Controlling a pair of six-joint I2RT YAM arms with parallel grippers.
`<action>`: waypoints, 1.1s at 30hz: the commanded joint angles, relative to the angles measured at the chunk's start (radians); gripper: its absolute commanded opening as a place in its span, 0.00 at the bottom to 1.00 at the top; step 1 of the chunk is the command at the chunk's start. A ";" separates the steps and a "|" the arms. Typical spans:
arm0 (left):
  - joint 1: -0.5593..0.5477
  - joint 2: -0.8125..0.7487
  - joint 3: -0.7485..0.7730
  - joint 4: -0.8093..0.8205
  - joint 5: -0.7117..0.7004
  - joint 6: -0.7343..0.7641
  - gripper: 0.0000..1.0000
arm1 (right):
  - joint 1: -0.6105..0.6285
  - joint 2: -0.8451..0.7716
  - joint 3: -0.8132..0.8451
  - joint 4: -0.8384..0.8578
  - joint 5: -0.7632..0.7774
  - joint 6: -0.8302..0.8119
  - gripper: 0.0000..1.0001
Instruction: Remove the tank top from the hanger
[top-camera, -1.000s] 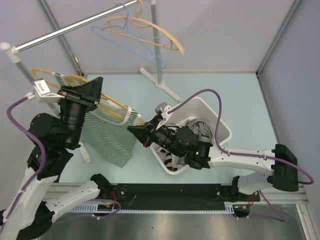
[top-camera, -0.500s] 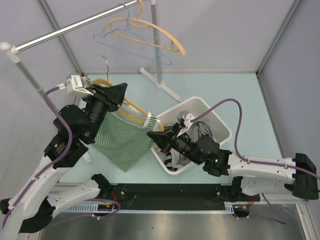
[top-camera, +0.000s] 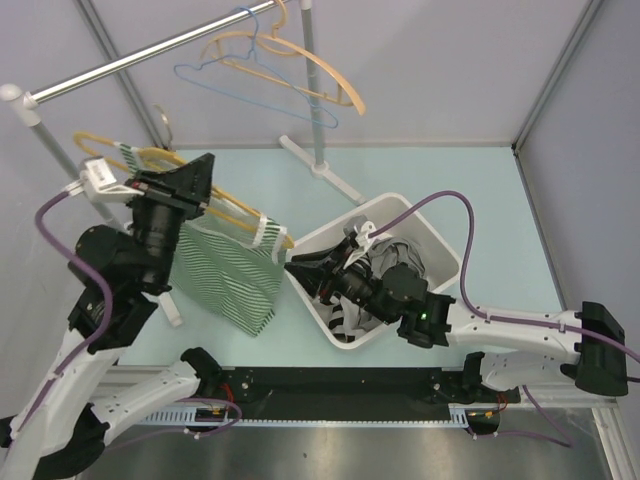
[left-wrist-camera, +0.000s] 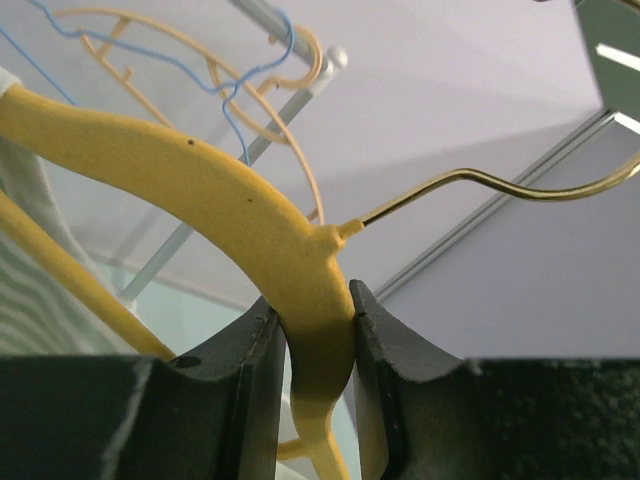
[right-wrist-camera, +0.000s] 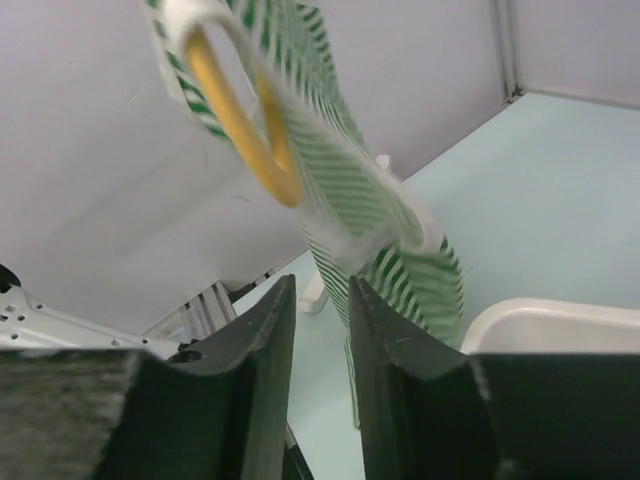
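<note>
A green-and-white striped tank top (top-camera: 225, 280) hangs on a yellow hanger (top-camera: 240, 212) held in the air at the left. My left gripper (top-camera: 207, 190) is shut on the hanger's neck (left-wrist-camera: 318, 330), just below its metal hook (left-wrist-camera: 480, 180). My right gripper (top-camera: 292, 266) points left, just right of the tank top's hem, and touches nothing. Its jaws stand a narrow gap apart with nothing between them. In the right wrist view the tank top (right-wrist-camera: 400, 240) and hanger end (right-wrist-camera: 235, 125) hang beyond the fingertips (right-wrist-camera: 275, 310).
A white bin (top-camera: 440, 250) holding several garments (top-camera: 395, 262) sits under the right arm. A clothes rack's pole (top-camera: 310, 80) and foot (top-camera: 335, 180) stand at the back, its rail (top-camera: 150, 52) carrying a tan hanger (top-camera: 330, 80) and a blue one (top-camera: 250, 85).
The left arm swung the hanger and tank top right toward the right gripper, then back left. The right arm drew back to the right and its tip now sits clear of the cloth.
</note>
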 joint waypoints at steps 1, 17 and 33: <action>0.013 -0.042 0.047 0.103 -0.025 0.008 0.00 | -0.009 0.036 0.062 0.051 0.010 -0.001 0.38; 0.014 -0.051 0.047 0.089 -0.004 -0.019 0.00 | -0.018 0.154 0.150 0.163 -0.082 -0.090 0.54; 0.013 -0.051 0.053 0.077 -0.019 0.002 0.00 | -0.024 0.220 0.162 0.212 -0.030 -0.081 0.14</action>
